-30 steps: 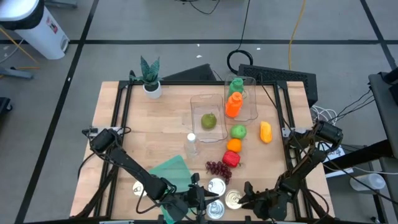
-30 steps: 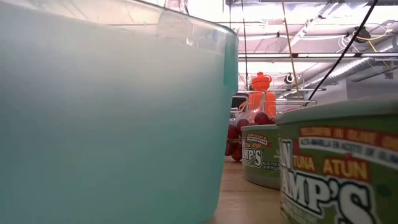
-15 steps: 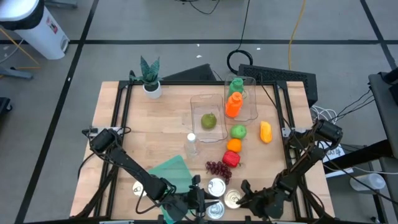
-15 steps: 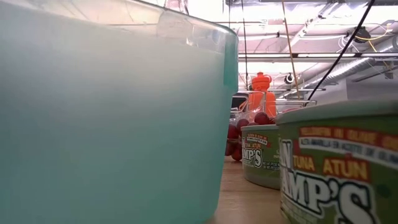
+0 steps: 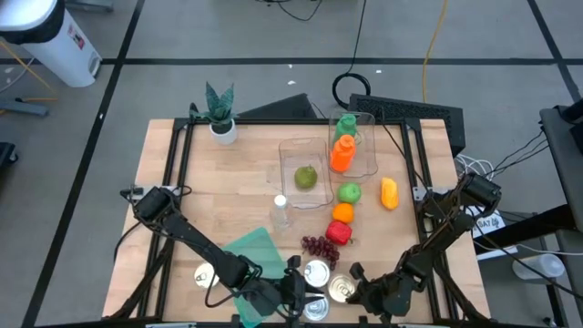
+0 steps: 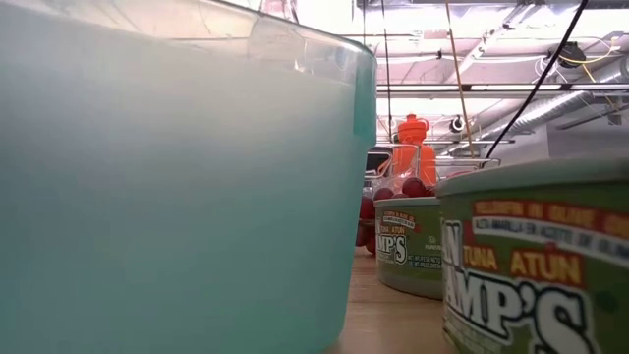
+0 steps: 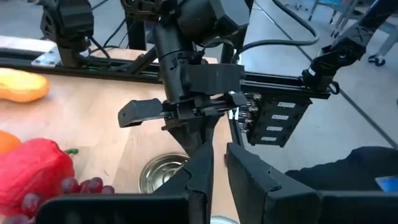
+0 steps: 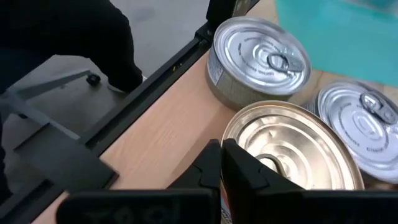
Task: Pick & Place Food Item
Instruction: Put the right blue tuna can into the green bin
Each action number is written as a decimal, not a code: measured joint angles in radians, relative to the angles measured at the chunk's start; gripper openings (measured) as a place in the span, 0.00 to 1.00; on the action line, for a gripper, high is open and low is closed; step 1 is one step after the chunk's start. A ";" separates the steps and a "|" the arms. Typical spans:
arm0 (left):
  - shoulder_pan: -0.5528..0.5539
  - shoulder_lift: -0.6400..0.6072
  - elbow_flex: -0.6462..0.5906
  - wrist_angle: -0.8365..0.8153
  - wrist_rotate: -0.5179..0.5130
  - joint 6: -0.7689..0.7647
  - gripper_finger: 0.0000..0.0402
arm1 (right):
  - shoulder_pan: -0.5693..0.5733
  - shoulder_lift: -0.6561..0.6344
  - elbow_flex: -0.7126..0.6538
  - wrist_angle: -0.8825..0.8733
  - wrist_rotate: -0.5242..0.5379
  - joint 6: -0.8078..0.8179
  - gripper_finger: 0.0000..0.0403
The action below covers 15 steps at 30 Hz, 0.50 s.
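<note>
Toy foods lie right of centre: a red pepper [image 5: 339, 232], purple grapes [image 5: 318, 246], an orange [image 5: 342, 212], a green apple [image 5: 349, 192] and a yellow piece [image 5: 389, 192]. A second apple [image 5: 305, 176] sits in a clear tray [image 5: 293, 150]. Both arms are at the near edge. My left gripper [image 5: 296, 281] [image 7: 219, 163] is slightly open and points toward the right arm. My right gripper [image 5: 355, 275] [image 8: 222, 154] is shut, just over a gold-topped can [image 8: 292, 146]. Neither holds anything.
Three tuna cans [image 5: 316, 272] [image 5: 342, 292] [image 5: 314, 308] stand between the grippers. A teal tub [image 5: 250, 251] is beside the left arm and fills most of the low view [image 6: 177, 177]. Orange [image 5: 342, 155] and green [image 5: 346, 126] bottles, a clear bottle [image 5: 280, 211] and a potted plant [image 5: 219, 114] are farther back.
Both arms have barely moved. The left gripper's fingers have stayed as they were, and the right gripper has shut.
</note>
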<state>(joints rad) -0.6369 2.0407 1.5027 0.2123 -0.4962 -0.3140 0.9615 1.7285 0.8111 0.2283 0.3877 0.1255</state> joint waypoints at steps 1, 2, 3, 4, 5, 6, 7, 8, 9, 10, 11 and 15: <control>0.000 0.000 0.000 0.000 0.005 0.021 0.14 | 0.000 -0.010 -0.001 -0.008 -0.003 0.003 0.00; 0.000 0.000 0.000 0.000 0.008 0.043 0.15 | 0.000 -0.019 -0.002 -0.012 -0.005 0.008 0.00; -0.003 0.000 0.000 0.000 0.008 0.060 0.17 | 0.000 -0.027 -0.002 -0.016 -0.010 0.012 0.00; -0.005 0.000 0.000 0.001 0.007 0.074 0.19 | 0.000 -0.035 -0.003 -0.022 -0.016 0.013 0.00; -0.007 0.000 0.000 0.002 0.006 0.082 0.22 | 0.000 -0.043 -0.003 -0.029 -0.017 0.014 0.00; -0.007 0.000 0.000 0.002 0.006 0.088 0.25 | 0.000 -0.048 -0.004 -0.034 -0.017 0.018 0.00; -0.008 0.000 0.000 0.002 0.005 0.095 0.28 | -0.001 -0.052 -0.004 -0.037 -0.016 0.024 0.00; -0.010 0.000 0.000 0.002 0.005 0.099 0.32 | -0.005 -0.055 -0.004 -0.038 -0.018 0.033 0.00; -0.010 0.001 0.000 0.002 0.005 0.107 0.36 | -0.007 -0.058 -0.004 -0.038 -0.018 0.043 0.00; -0.010 0.010 0.000 0.013 0.005 0.113 0.39 | -0.010 -0.061 -0.004 -0.037 -0.017 0.050 0.00; -0.009 0.016 0.000 0.027 0.005 0.126 0.44 | -0.012 -0.064 -0.004 -0.035 -0.018 0.057 0.00; -0.007 0.062 0.000 0.074 0.031 0.192 0.59 | -0.026 -0.071 -0.004 -0.026 -0.045 0.076 0.00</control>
<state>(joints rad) -0.6435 2.1030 1.5028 0.2865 -0.4653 -0.1224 0.9352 1.6572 0.8070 0.2024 0.3425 0.2020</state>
